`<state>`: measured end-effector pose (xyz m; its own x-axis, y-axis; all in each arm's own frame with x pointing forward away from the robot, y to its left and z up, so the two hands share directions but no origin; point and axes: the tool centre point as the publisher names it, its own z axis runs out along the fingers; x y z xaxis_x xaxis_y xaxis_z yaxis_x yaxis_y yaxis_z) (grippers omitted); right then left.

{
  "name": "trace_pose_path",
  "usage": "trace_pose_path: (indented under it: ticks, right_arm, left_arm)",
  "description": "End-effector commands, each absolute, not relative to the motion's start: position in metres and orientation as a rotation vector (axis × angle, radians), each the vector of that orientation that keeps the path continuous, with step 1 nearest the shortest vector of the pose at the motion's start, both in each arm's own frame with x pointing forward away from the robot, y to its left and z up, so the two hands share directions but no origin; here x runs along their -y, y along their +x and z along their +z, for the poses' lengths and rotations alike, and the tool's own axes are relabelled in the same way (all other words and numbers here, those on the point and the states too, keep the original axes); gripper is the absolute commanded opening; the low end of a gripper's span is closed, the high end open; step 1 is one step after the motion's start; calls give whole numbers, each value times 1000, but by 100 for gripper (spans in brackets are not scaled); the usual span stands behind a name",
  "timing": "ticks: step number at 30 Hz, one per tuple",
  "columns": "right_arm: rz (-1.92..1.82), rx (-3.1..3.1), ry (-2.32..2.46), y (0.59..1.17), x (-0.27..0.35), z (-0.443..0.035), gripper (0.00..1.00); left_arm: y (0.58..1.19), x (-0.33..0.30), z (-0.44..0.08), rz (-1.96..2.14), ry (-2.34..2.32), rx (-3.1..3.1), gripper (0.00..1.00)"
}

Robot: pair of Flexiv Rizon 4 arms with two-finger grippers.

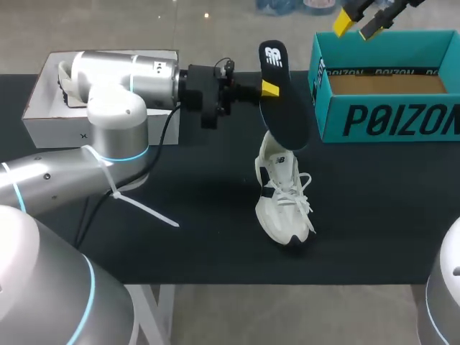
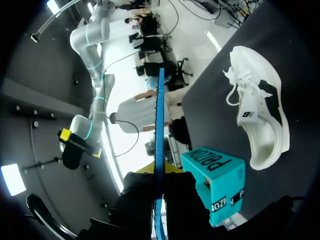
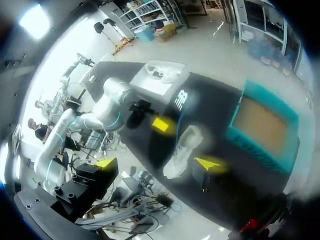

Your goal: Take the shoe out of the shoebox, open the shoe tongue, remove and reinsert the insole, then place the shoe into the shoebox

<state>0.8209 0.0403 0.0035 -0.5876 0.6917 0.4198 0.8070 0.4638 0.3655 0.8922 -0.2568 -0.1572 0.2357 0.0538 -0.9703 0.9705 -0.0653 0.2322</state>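
A: Left claw?
B: My left claw [image 1: 267, 89] is clamped on the insole [image 1: 282, 108], a thin flat foam piece, black with a blue edge. It's held upright just above the shoe [image 1: 282, 198], I'd guess to line it up for reinserting.
A: Shoe?
B: White sneaker, soft upper, laces loose, lying mid-worktop [image 1: 180, 251], near-left of the teal cardboard shoebox [image 1: 388, 118].
A: Right?
B: My right claw [image 1: 359, 25] hangs over the box's far edge, fingers apart, empty, probably parked clear.
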Motion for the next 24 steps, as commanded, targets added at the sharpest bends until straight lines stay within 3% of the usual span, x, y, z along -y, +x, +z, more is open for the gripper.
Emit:
trace_pose_path:
  ticks: [1,24]
  right_arm:
    - [-640,2693,-1421,816,-49,24,100]
    - [-691,2698,-1526,751,-60,40,100]
  left_arm:
    - [896,262,-159,-1045,1397,-1040,0]
    - [907,264,-163,-1023,1399,-1081,0]
